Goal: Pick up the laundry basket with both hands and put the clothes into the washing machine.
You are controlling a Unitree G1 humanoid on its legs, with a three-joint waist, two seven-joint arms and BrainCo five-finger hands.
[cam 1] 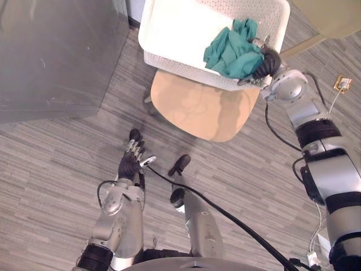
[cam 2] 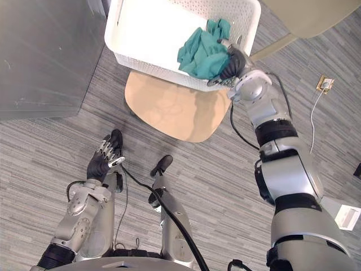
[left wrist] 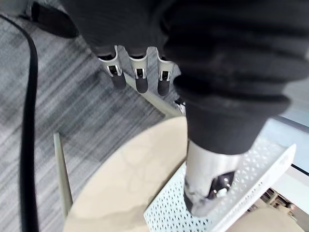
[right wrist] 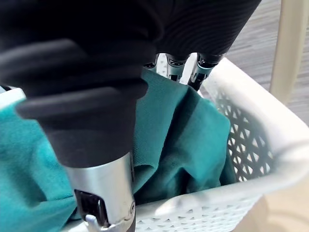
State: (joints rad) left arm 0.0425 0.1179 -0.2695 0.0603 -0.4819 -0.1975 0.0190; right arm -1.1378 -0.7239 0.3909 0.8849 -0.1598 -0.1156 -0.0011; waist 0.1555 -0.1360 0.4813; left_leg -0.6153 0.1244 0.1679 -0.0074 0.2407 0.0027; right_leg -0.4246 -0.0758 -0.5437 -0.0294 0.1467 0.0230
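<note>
A white perforated laundry basket [cam 1: 169, 62] stands on a round beige stool [cam 1: 197, 107]. A bundle of teal clothes [cam 1: 231, 51] lies in its right end. My right hand [cam 1: 268, 62] is at the basket's near right corner. Its straight fingers [right wrist: 199, 72] reach over the teal clothes [right wrist: 183, 140] inside the basket, and its thumb hangs by the white rim [right wrist: 251, 145]. It is open. My left hand [cam 1: 131, 161] hovers low over the floor, well short of the stool, with its fingers [left wrist: 137, 77] straight and holding nothing. The stool [left wrist: 120, 183] and basket [left wrist: 241, 183] lie beyond it.
A large grey box-like unit [cam 1: 51, 56] fills the upper left, next to the basket. A beige piece of furniture [cam 1: 327, 17] with a slanted leg stands at the upper right. A socket plate [cam 1: 342, 83] sits on the grey plank floor at the right.
</note>
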